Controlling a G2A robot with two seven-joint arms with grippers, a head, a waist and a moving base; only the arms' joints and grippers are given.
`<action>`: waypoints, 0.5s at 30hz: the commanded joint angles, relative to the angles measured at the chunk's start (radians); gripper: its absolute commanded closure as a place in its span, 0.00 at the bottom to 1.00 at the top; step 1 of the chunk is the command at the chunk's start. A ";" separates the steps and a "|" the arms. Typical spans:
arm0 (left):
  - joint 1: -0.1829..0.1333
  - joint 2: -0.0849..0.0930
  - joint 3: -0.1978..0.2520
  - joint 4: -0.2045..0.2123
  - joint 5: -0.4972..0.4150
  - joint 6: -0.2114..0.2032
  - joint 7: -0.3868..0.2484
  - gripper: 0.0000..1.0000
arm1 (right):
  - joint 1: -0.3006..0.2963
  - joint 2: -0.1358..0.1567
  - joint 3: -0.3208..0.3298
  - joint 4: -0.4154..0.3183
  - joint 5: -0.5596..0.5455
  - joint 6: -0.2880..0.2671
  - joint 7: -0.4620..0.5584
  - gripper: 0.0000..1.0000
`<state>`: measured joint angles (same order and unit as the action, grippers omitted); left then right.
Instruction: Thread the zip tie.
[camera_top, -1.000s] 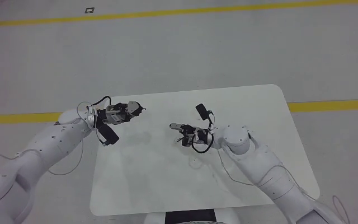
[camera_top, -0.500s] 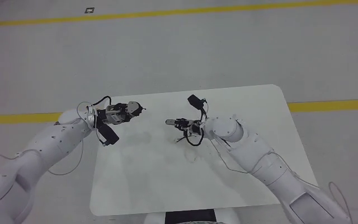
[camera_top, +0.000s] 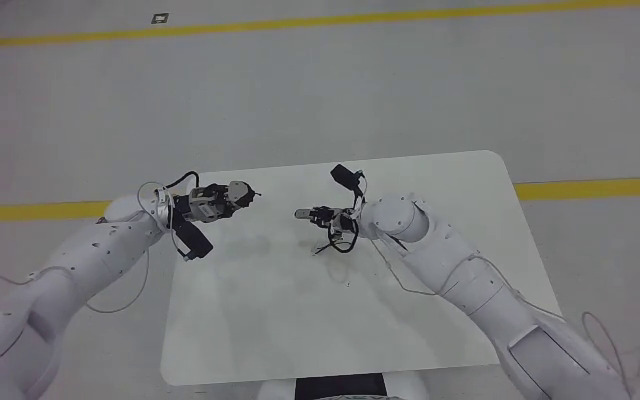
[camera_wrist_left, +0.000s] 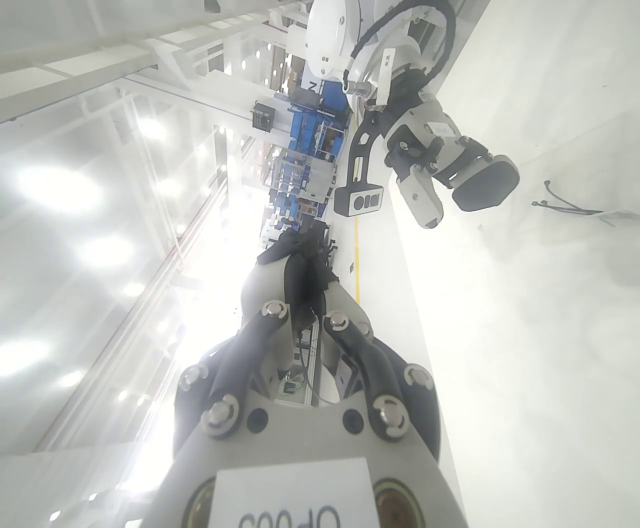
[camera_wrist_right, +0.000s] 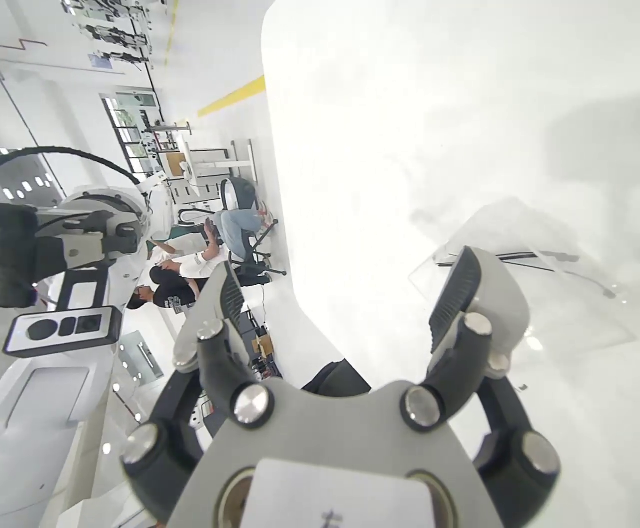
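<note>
I'm looking at the white table (camera_top: 450, 200), which is taking up the middle of the top view, with both arms hanging over its far half. The left gripper (camera_wrist_left: 295, 265) is sitting over the table's far left corner, pointing across at the other arm. Its fingers are pressing together on a black strip that I'm taking for the zip tie (camera_wrist_left: 305, 295). The strip is running down between the pads, and a bunched end is poking out past the tips. The right gripper (camera_wrist_right: 347, 265) is hovering near the middle of the table, facing the left one and well apart from it. Its fingers are spreading wide with nothing between them. Just on the near side of the right gripper a clear plastic sheet (camera_wrist_right: 550, 310) is lying flat on the table. On it I'm seeing loose zip ties (camera_wrist_right: 530, 256), thin and black, resting side by side; I cannot tell how many. A small dark speck (camera_top: 348, 284) is lying on the table nearer the robot, apart from the sheet.
</note>
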<state>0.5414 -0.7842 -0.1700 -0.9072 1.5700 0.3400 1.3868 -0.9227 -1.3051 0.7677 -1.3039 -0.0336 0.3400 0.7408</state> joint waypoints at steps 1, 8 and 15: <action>0.000 0.000 0.000 0.000 0.000 0.000 0.000 1.00 | -0.010 -0.001 -0.004 -0.012 0.005 -0.013 0.003 0.00; 0.000 0.000 0.000 0.000 0.000 0.000 0.000 1.00 | -0.004 -0.001 -0.018 -0.030 -0.086 0.000 0.023 0.00; 0.000 0.000 0.000 0.000 0.000 0.000 0.000 1.00 | 0.027 -0.023 -0.032 0.009 -0.195 0.000 0.088 0.00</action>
<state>0.5415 -0.7842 -0.1700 -0.9072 1.5700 0.3400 1.3868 -0.8995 -1.3248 0.7349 -1.3002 -0.2124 0.3400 0.8223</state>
